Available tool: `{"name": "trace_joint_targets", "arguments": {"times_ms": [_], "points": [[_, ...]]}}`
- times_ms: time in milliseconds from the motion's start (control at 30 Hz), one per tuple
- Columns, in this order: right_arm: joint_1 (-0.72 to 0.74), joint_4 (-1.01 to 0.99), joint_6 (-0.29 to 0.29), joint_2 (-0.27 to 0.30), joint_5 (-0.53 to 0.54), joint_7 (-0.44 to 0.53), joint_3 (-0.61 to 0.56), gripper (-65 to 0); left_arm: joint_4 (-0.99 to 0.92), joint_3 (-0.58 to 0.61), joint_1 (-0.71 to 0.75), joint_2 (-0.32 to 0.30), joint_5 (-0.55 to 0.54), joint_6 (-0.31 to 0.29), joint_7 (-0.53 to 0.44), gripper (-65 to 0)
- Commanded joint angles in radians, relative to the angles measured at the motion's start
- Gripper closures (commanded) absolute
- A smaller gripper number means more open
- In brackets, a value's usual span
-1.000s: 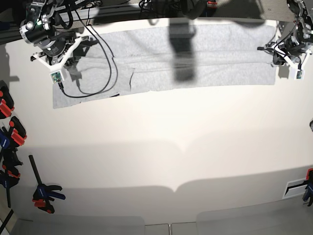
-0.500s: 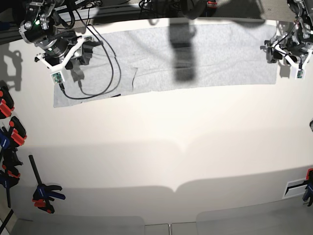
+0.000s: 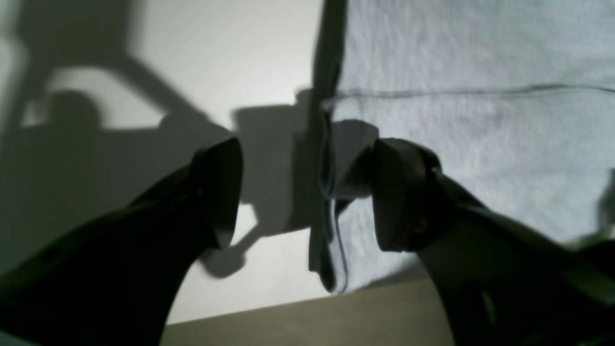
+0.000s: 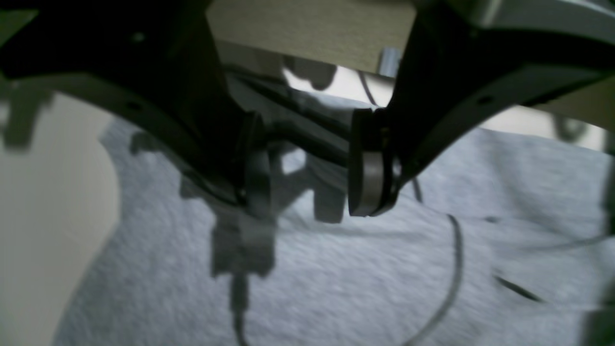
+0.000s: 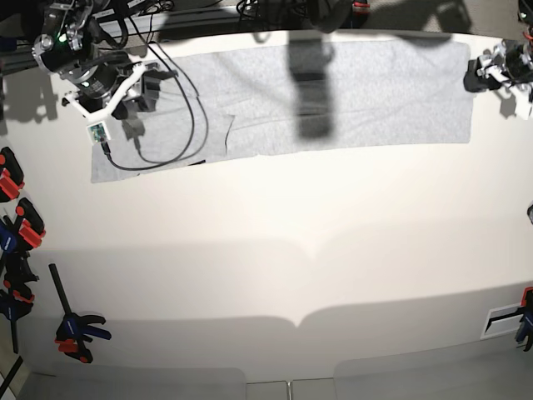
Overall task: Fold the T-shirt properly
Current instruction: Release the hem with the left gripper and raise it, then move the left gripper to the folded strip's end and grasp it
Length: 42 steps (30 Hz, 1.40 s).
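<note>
While no lettering shows anywhere, the T-shirt (image 5: pixel 333 92) lies flat as a long band at 12 o'clock on the table (image 5: pixel 275 250). Left gripper (image 3: pixel 307 192) gapes wide, empty; right gripper (image 4: pixel 307 163) is parted, gripping nothing.

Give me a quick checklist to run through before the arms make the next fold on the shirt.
1. Left gripper jaws open, holding nothing: ok.
2. Right gripper jaws apart, nothing between them: ok.
3. T-shirt lying flat along the far side of the table: ok.
4. Black cable off the cloth: ok, it loops in the air above the shirt.
5. Lettered side up or down: cannot tell.
</note>
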Motion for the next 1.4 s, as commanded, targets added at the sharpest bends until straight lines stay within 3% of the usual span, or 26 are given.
{"name": "trace_joint_targets", "arguments": {"times_ms": [0,200,267,467,800,900,1000,1033,1167,1367], "points": [[0.002,0.021,0.004,0.011,0.018,0.016,0.005,-25.9,-0.023,-0.011,-0.007,-0.028,-0.052,-0.021,0.018,-38.7],[0.002,0.021,0.005,0.011,0.058,0.016,0.005,-25.9,-0.253,-0.011,-0.089,-0.011,-0.101,-0.099,0.049,-38.7],[0.002,0.021,0.010,0.011,0.057,0.015,0.005,-25.9,-0.298,-0.011,-0.113,-0.006,-0.111,-0.099,0.098,-38.7],[0.005,0.021,0.023,0.011,0.057,0.016,0.005,-25.9,-0.312,-0.011,-0.118,0.010,-0.273,-0.099,0.308,-38.7],[0.005,0.021,0.023,0.011,0.058,0.017,0.005,-25.9,-0.307,-0.011,-0.118,0.078,-0.277,-0.099,0.307,-38.0],[0.005,0.021,0.023,0.011,0.057,0.016,0.005,-25.9,-0.307,-0.011,-0.118,0.069,-0.277,-0.099,0.277,-27.7],[0.005,0.021,0.023,0.011,0.058,0.017,0.005,-25.9,-0.307,-0.011,-0.118,0.057,-0.277,-0.099,0.197,-4.3],[0.005,0.021,0.023,0.011,0.058,0.018,0.005,-25.9,-0.307,-0.011,-0.118,0.053,-0.277,-0.099,0.161,0.0],[0.005,0.042,0.023,0.011,0.058,0.046,0.005,-25.9,-0.299,-0.011,-0.119,0.014,-0.277,-0.099,0.045,0.0],[0.005,0.107,0.023,0.011,0.058,0.046,0.005,-25.9,-0.238,-0.018,-0.121,-0.067,-0.274,-0.099,0.081,0.0]]}}
